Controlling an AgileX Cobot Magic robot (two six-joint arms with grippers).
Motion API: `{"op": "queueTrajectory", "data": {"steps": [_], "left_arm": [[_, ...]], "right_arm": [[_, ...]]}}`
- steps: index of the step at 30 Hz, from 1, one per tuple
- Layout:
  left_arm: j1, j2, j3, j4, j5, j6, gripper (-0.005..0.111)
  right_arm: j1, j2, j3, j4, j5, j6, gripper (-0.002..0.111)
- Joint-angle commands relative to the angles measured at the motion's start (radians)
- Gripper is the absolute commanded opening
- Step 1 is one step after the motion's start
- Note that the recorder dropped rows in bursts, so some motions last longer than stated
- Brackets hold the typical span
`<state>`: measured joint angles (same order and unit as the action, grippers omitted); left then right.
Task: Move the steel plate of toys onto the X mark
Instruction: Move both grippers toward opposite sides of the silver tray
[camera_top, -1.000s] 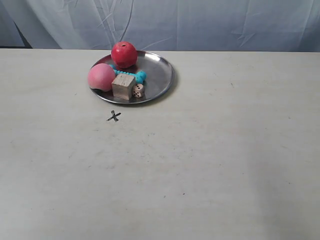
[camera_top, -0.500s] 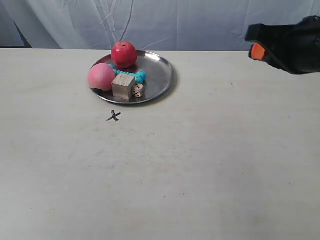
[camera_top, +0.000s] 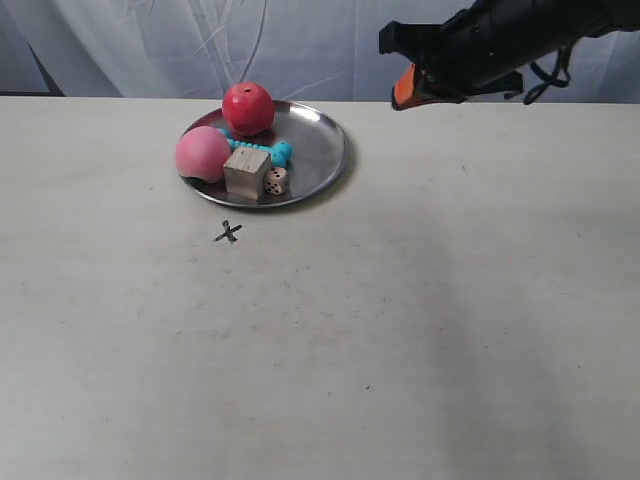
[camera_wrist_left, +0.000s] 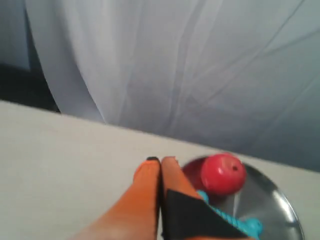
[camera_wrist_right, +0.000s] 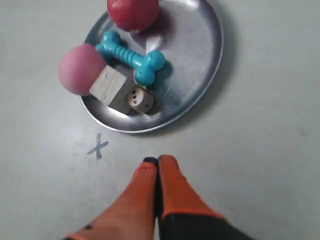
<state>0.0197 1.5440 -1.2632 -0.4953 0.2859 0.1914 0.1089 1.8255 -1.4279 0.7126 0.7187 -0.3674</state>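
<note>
The steel plate (camera_top: 330, 150) rests on the table just behind the X mark (camera_top: 228, 233), not on it. On it are a red ball (camera_top: 247, 108), pink ball (camera_top: 203, 153), turquoise bone (camera_top: 262, 150), wooden cube (camera_top: 247, 172) and die (camera_top: 276, 181). The arm at the exterior view's right hangs high, its orange gripper (camera_top: 403, 88) right of the plate. My right gripper (camera_wrist_right: 157, 160) is shut and empty, above bare table, with the plate (camera_wrist_right: 200, 40) and X mark (camera_wrist_right: 97, 147) beyond its tips. My left gripper (camera_wrist_left: 161, 160) is shut and empty, with the red ball (camera_wrist_left: 223, 173) past it.
A pale wrinkled curtain (camera_top: 330, 45) hangs along the table's far edge, with a dark gap (camera_top: 40, 75) at its left end. The table top (camera_top: 400, 330) is light grey and lightly scuffed.
A black arm with orange fingers came in from the exterior view's right and has moved left, high in front of the curtain. The plate and toys have not moved.
</note>
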Motion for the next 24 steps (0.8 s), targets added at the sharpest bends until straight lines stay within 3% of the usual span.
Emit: {"op": "queueTrajectory", "data": {"steps": [1, 8, 12, 17, 24], "left_arm": [[0.000, 0.315, -0.247, -0.071, 0.312, -0.012, 0.000], [0.033, 0.616, -0.449, -0.244, 0.544, -0.001, 0.000], [0.070, 0.725, -0.460, -0.430, 0.609, 0.034, 0.000], [0.111, 0.823, -0.460, -0.511, 0.670, 0.059, 0.000], [0.148, 0.895, -0.460, -0.736, 0.690, 0.147, 0.000]], "right_arm": [[-0.017, 0.187, -0.170, -0.012, 0.166, -0.026, 0.000], [-0.019, 0.388, -0.314, 0.113, 0.123, -0.026, 0.000], [-0.019, 0.441, -0.329, 0.184, 0.057, -0.026, 0.000], [-0.019, 0.464, -0.330, 0.194, -0.033, -0.026, 0.002], [-0.019, 0.495, -0.330, 0.219, -0.058, -0.023, 0.031]]}}
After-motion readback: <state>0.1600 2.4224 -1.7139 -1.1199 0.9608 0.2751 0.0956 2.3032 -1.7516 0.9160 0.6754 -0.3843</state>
